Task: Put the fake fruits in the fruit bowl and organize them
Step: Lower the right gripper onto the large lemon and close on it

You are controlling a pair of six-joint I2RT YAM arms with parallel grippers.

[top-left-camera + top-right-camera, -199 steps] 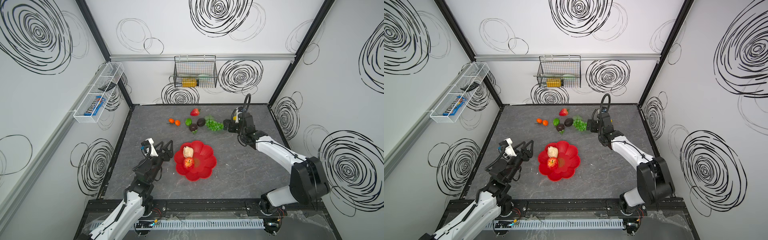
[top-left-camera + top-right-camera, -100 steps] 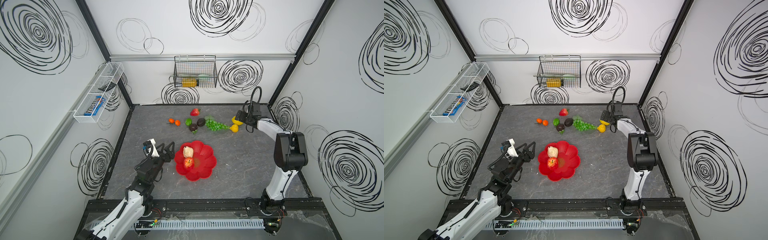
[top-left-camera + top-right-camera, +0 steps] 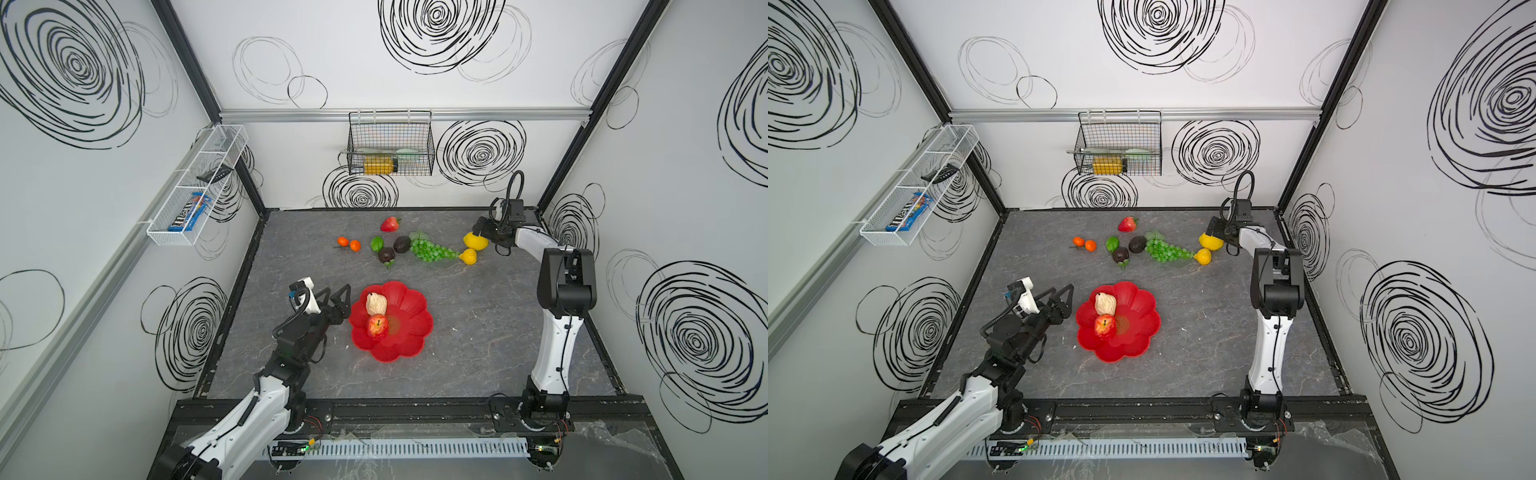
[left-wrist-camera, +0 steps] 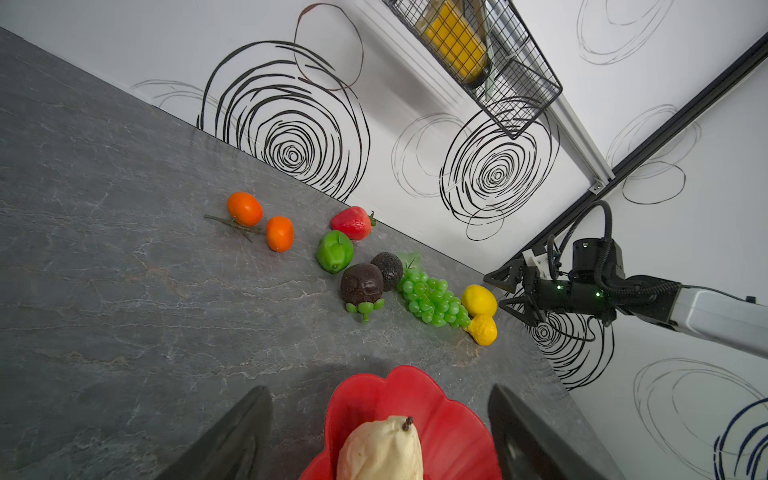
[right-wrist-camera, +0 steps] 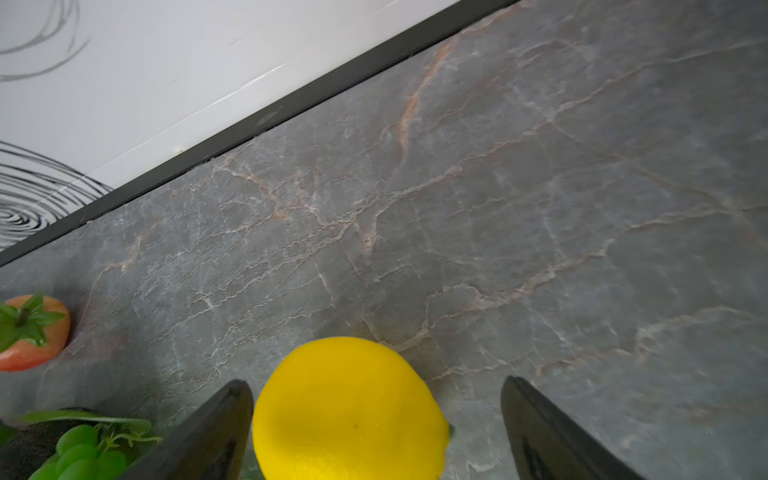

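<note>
The red fruit bowl (image 3: 411,316) holds a cream lumpy piece (image 3: 376,304) and a red apple (image 3: 377,325). My left gripper (image 3: 336,297) stands open just left of the bowl; its wrist view has the fingers (image 4: 249,415) either side of the rim (image 4: 449,415). At the back right my right gripper (image 5: 376,384) is open around a yellow lemon (image 5: 349,411), (image 3: 476,241) on the table. Along the back lie a strawberry (image 3: 390,224), two oranges (image 3: 348,243), a lime (image 3: 376,243), two dark avocados (image 3: 395,249), green grapes (image 3: 432,250) and a yellow pear (image 3: 468,256).
A black wire basket (image 3: 390,145) with a yellow bottle hangs on the back wall. A white mesh tray (image 3: 195,187) is fixed to the left wall. The right gripper works close to the back right corner post (image 3: 569,137).
The right arm has folded upright and its gripper has drawn back from the grapes toward the back right corner, now straddling the lemon. The left gripper's fingers have spread a little wider.
</note>
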